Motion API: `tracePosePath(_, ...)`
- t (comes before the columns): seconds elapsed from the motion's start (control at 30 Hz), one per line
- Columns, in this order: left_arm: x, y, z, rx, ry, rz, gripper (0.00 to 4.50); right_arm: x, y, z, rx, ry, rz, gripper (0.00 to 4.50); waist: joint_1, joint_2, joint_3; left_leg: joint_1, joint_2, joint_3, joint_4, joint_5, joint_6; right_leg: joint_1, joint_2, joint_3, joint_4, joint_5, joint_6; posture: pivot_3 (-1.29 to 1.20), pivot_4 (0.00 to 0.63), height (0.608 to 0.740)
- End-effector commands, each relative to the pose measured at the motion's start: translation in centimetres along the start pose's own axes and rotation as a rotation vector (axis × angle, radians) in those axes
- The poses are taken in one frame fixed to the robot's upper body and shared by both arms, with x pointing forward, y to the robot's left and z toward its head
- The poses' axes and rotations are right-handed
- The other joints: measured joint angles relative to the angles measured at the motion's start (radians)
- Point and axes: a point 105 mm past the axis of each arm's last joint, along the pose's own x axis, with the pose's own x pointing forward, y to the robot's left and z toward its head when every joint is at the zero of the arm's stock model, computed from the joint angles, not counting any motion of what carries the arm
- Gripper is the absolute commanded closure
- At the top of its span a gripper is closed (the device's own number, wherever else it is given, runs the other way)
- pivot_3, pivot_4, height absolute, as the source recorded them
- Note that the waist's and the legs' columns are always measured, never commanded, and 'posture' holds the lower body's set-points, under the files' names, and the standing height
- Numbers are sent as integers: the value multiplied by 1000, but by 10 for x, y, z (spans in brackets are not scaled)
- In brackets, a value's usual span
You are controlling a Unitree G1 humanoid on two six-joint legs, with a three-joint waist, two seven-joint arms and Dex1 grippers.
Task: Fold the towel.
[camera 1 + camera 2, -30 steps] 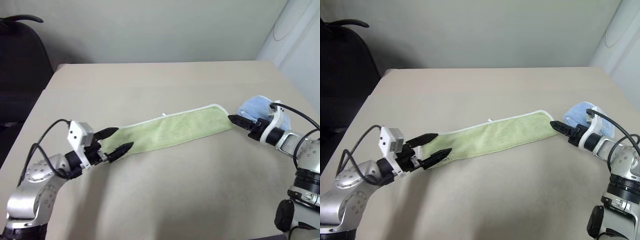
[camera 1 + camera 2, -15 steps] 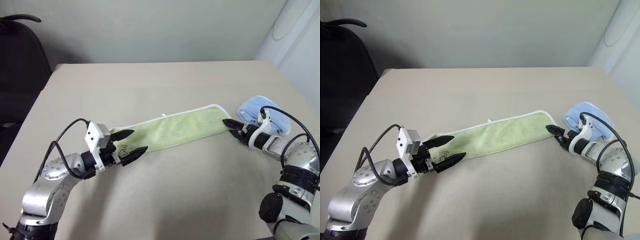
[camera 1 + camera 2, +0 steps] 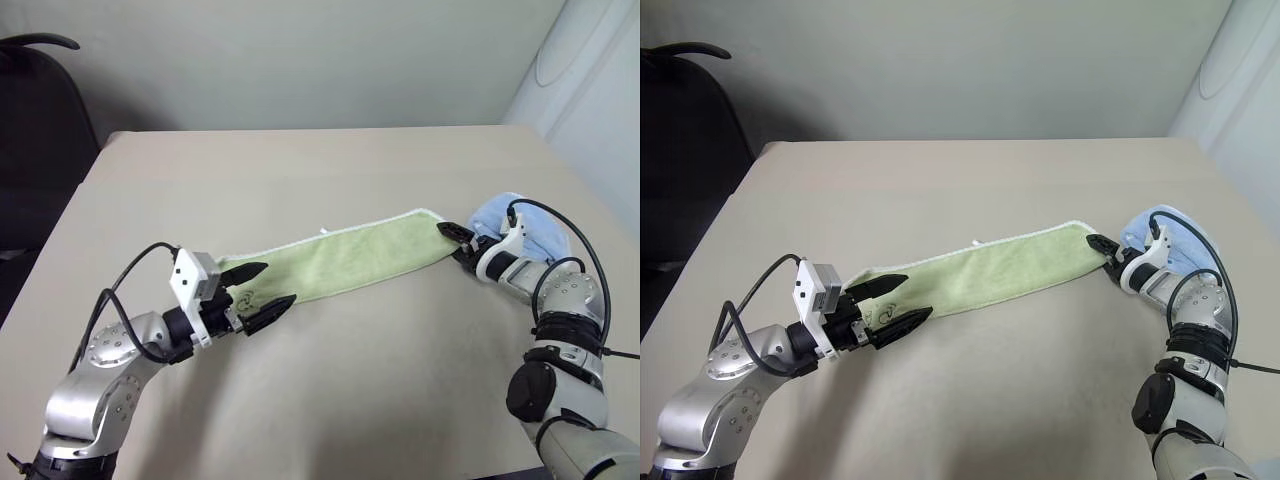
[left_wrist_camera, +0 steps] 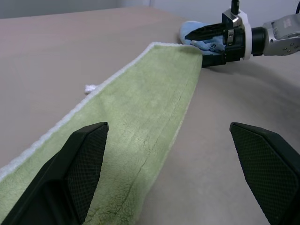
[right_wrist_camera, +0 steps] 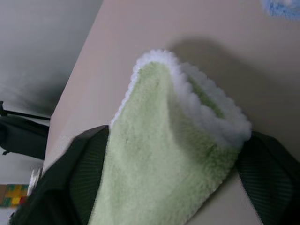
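The towel point(image 3: 340, 262) lies flat on the beige desk point(image 3: 330, 170) as one long strip, stretched between the two claws. The left claw point(image 3: 256, 291) is released, its two black fingers point(image 4: 77, 164) spread wide and level just above the desk, straddling the towel's near end; the small dark logo point(image 3: 244, 297) sits between the fingers, and neither finger presses the cloth as far as the pictures show. At the opposite end, the right claw point(image 3: 455, 243) has the towel's far corner between its fingers: in the right wrist view the white-edged corner point(image 5: 187, 108) is bunched up into a rounded fold between the two dark pads, which stand on either side of it. Whether the pads are squeezing the cloth yet or only flanking it, I cannot tell. Just behind the right claw, touching or nearly touching its wrist, sits a light blue bunched cloth point(image 3: 525, 225). A short white tag or thread point(image 4: 89, 87) pokes out from the towel's long edge, about midway between the claws. Well beyond the left claw, off the desk's corner, stands a dark chair point(image 3: 40, 130).
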Motion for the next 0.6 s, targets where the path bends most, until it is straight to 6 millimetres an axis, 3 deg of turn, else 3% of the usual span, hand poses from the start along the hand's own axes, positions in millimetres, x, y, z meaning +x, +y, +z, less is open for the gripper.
tracePosePath(0.03,-1,-5,12,36,-43,-10,0,0,-8,-4,7,11,-41,1705,0,0,0,0,0,0,0,0,0,0,0,0,0,0,0,0,150,740)
tracePosePath(0.3,-2,-2,10,34,-42,3,0,-24,-7,18,-27,-69,-40,4451,3,0,0,-1,0,0,-4,0,-3,-2,0,0,-1,-1,-2,0,150,740)
tracePosePath(0.47,0,-1,10,34,-41,4,0,-47,15,43,-190,-136,-6,4451,19,4,3,-4,-1,0,-3,-1,-3,-3,-1,-1,-2,-1,-2,0,150,740)
tracePosePath(0.6,2,2,10,37,-44,4,0,-62,39,58,-415,-163,18,4451,18,6,4,-5,0,0,-4,0,-3,-5,0,-1,-1,-1,-2,0,150,740)
